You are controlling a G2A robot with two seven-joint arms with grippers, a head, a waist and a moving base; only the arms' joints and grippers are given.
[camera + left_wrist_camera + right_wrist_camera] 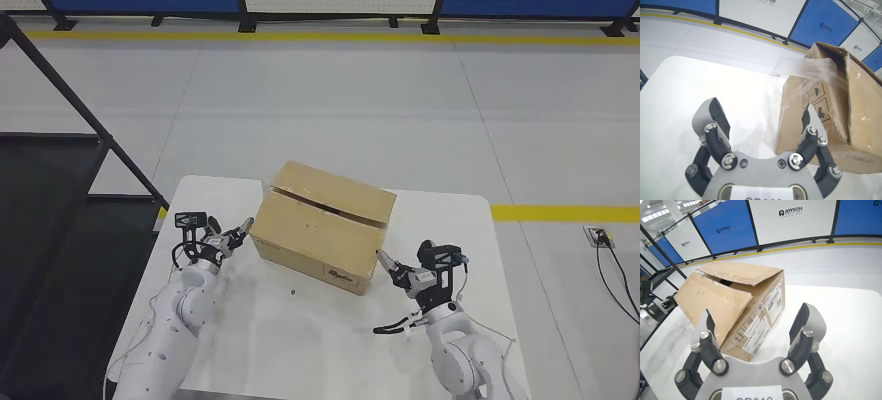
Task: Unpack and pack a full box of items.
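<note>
Box: a cardboard box (322,228) sits turned at an angle in the middle of the table (300,340). Its two top flaps (715,300) lie down but not flat, with a dark slit between them. What is inside is hidden.
Left gripper: wide open and holding nothing (762,106), just beside the box's left end, with one finger in front of that end.
Right gripper: wide open and holding nothing (755,311), at the box's near right corner. One finger is close against the ragged edge of the nearer flap; I cannot tell whether it touches.
Risk, flap: the nearer flap's edge is torn and bent. A pinch on that weak edge would likely rip it or slip off rather than lift the flap.
Risk, tape: a loose strip of clear tape (810,66) juts out from the box's left end. It could stick to the left fingers or drag the box along.
Risk, sliding: the box rests free on a smooth top. A one-sided push would probably turn it or send it toward the far edge.
Around: paper labels (772,300) on the box's right end; a dark speck (292,292) on the table in front of the box; a black rack (60,250) well left of the box; a cable (610,265) on the floor well right of it.
In the way: only the overlapping flaps and old tape lie between the grippers and the contents.
</note>
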